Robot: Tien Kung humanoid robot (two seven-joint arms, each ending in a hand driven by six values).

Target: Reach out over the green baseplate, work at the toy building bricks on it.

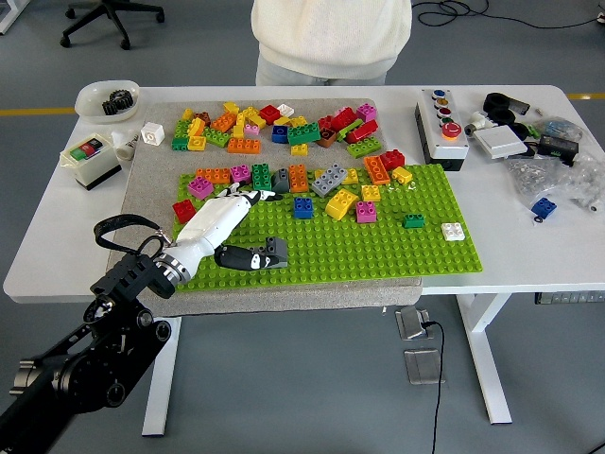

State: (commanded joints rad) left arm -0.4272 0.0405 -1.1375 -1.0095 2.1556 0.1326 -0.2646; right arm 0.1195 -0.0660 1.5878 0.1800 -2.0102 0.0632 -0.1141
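The green baseplate [378, 248] lies on a grey mat in the middle of the table. My left hand [244, 227], white with a black thumb, reaches over its left part. The fingers [248, 198] are stretched toward a row of bricks: green [261, 176], dark grey [281, 181] and orange [298, 178]. The thumb [240, 257] is spread out along the plate and ends by a grey brick [276, 250]. The hand is open and holds nothing. Blue [302, 207], yellow [340, 202], pink [366, 211] and white [453, 231] bricks sit further right. The right arm is out of view.
Loose bricks [274, 128] are piled on the mat behind the plate. A person in a white top [331, 38] stands at the far side, hands unseen. A button box [440, 128] and small parts [539, 142] are at the right; a bowl [107, 97] and switch box [90, 159] at the left.
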